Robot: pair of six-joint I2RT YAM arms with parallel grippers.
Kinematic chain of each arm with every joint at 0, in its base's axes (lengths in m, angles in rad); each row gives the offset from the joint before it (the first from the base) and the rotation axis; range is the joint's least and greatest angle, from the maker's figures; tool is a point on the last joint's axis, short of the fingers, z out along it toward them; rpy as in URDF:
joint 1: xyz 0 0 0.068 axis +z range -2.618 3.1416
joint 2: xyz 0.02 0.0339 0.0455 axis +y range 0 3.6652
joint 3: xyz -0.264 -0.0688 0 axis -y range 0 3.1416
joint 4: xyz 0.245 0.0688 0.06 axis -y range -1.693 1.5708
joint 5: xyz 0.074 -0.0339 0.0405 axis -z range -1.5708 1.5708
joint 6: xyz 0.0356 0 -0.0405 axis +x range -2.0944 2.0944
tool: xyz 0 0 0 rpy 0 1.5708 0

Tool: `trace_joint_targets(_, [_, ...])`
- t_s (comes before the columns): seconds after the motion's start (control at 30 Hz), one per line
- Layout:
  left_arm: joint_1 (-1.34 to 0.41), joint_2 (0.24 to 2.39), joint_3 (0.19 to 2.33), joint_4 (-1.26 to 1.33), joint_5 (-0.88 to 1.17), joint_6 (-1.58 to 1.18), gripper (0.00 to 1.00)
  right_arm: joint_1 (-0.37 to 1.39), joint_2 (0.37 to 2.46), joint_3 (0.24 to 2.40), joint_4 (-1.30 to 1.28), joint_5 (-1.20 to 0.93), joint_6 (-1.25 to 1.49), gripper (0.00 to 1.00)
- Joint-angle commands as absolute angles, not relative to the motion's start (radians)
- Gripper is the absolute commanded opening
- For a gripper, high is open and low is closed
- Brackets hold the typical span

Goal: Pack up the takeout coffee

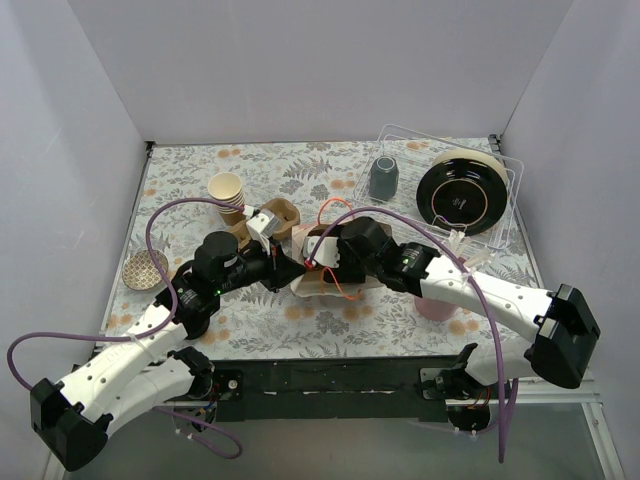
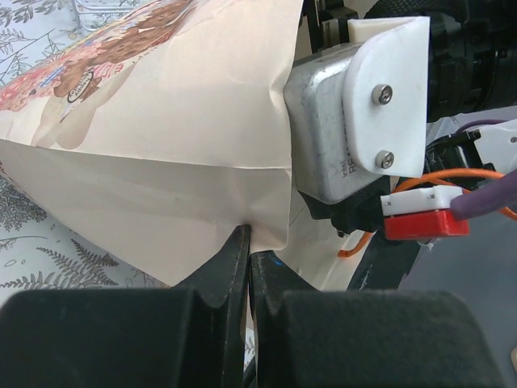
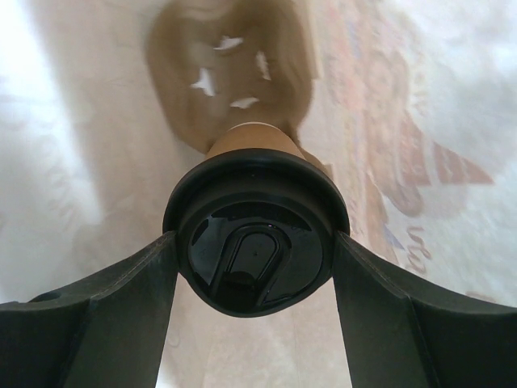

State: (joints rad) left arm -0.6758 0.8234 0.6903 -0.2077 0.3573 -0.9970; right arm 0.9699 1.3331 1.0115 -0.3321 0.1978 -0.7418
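Observation:
The takeout coffee [image 3: 254, 250], a kraft-brown cup with a black lid, is inside the pale paper bag [image 3: 97, 121]. My right gripper [image 3: 254, 242] is shut on it, one finger on each side of the lid. In the left wrist view my left gripper [image 2: 246, 242] is shut on the edge of the bag [image 2: 161, 129] at its mouth, and the right arm's wrist [image 2: 355, 121] reaches in beside it. From above, the bag [image 1: 322, 287] lies mid-table with the left gripper [image 1: 290, 270] and the right gripper [image 1: 330, 255] meeting at it. The cup is hidden in that view.
A stack of lidless paper cups [image 1: 228, 195] and a brown cardboard holder [image 1: 282, 215] stand behind the bag. At the back right a clear tray [image 1: 505, 160] holds a grey mug [image 1: 384, 177] and a black plate [image 1: 462, 192]. A small dish [image 1: 145, 270] lies at the left edge.

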Motion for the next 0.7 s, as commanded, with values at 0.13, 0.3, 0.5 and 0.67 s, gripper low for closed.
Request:
trace_joint_targets(0.13, [-0.678, 0.813, 0.723, -0.221, 0.393, -1.02, 0.0, 0.989, 1.341, 0.976, -0.209, 0.305, -0.75, 0.34])
trace_joint_targets(0.3, [-0.678, 0.807, 0.716, -0.227, 0.391, -1.011, 0.0, 0.988, 1.312, 0.992, -0.219, 0.279, -0.747, 0.34])
trace_joint_targets(0.5, [-0.678, 0.798, 0.704, -0.227, 0.382, -0.994, 0.0, 0.95, 1.252, 0.986, -0.281, 0.135, -0.776, 0.34])
trace_joint_targets(0.67, [-0.678, 0.781, 0.693, -0.227, 0.39, -0.994, 0.0, 0.884, 1.221, 1.002, -0.365, 0.006, -0.836, 0.35])
